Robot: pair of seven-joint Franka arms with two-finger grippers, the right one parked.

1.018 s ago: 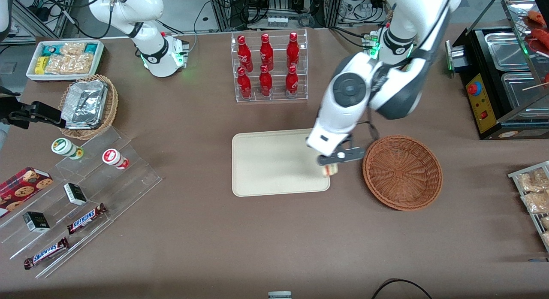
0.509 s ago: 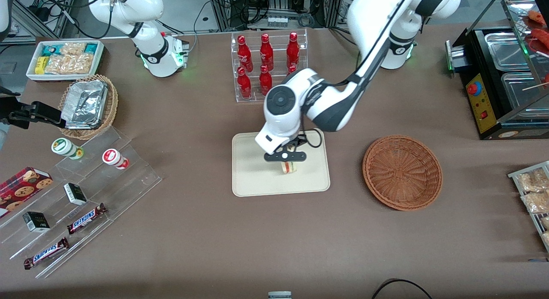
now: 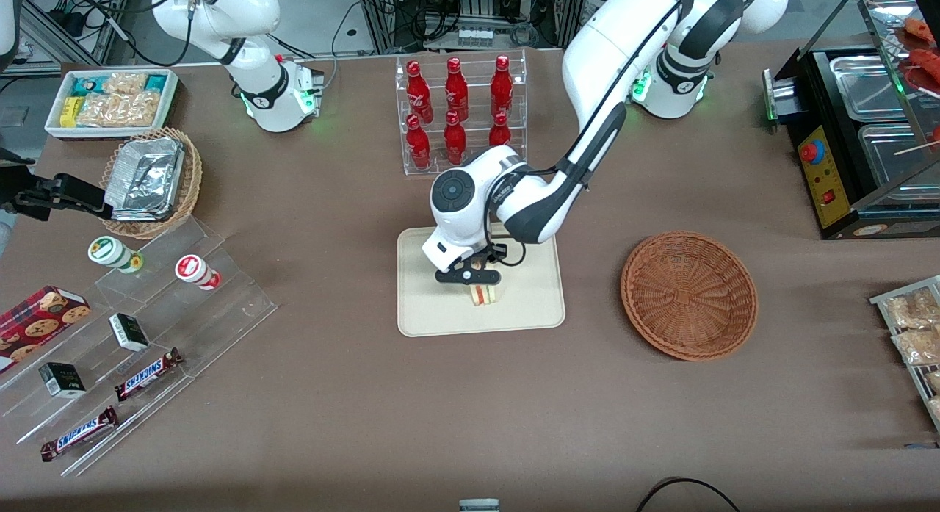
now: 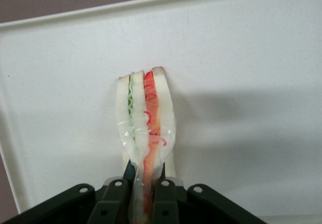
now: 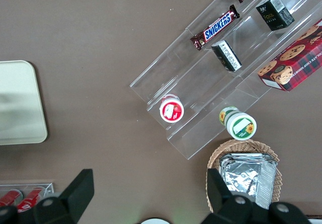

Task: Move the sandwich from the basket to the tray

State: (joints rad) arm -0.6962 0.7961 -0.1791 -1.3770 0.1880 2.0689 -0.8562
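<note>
My gripper [image 3: 476, 283] is over the middle of the cream-beige tray [image 3: 426, 314], shut on the sandwich [image 3: 482, 294]. In the left wrist view the gripper [image 4: 145, 176] pinches the wrapped white-bread sandwich [image 4: 146, 116] by one end, and its green and orange-red filling edge faces the camera. The sandwich's lower end is at or just above the tray floor [image 4: 241, 58]; I cannot tell if it touches. The reddish-brown wicker basket [image 3: 689, 294] sits empty beside the tray, toward the working arm's end.
A clear rack of red bottles [image 3: 460, 112] stands farther from the front camera than the tray. Acrylic steps [image 3: 147, 336] with snack bars and cups, a tan basket of foil trays [image 3: 150, 181] and a white snack bin [image 3: 110, 101] lie toward the parked arm's end.
My gripper carried the sandwich from the tray's edge beside the basket to the tray's middle and came lower. The basket stayed put.
</note>
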